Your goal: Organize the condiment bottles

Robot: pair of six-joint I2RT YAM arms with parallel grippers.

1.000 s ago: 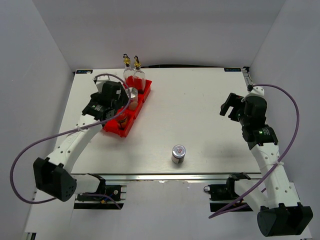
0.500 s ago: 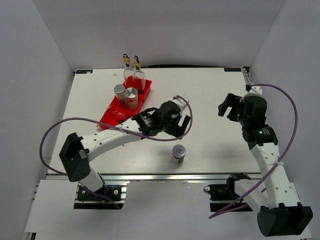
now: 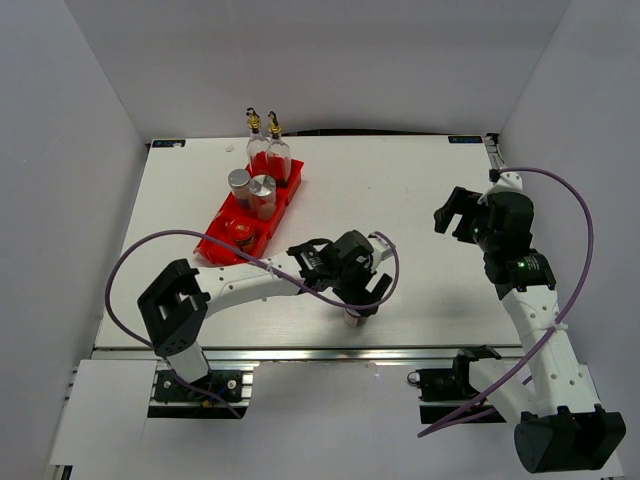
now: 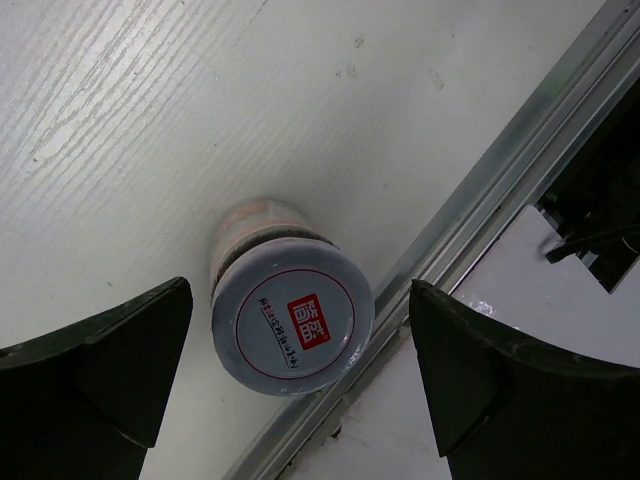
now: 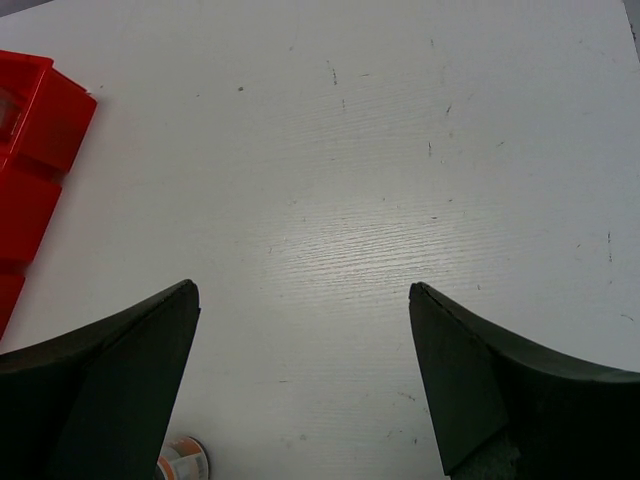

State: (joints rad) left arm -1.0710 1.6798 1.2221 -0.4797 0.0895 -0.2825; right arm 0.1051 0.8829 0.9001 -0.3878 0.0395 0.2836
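Silver-lidded jar [image 4: 292, 325] upright, lid up

The light is bright, even and soft, and seems to come from above. In the top view the arms throw only pale, blurred shadows on the white bench [image 3: 420, 200], and nothing there is burnt out. In the right wrist view the middle of the bench is a little washed by glare. The right claw [image 5: 301, 290] is almost black, without detail. In the left wrist view the silver-lidded jar [image 4: 291, 335] is sharp and its print is clear. The left claw [image 4: 301, 288] is dark, with slightly soft edges.
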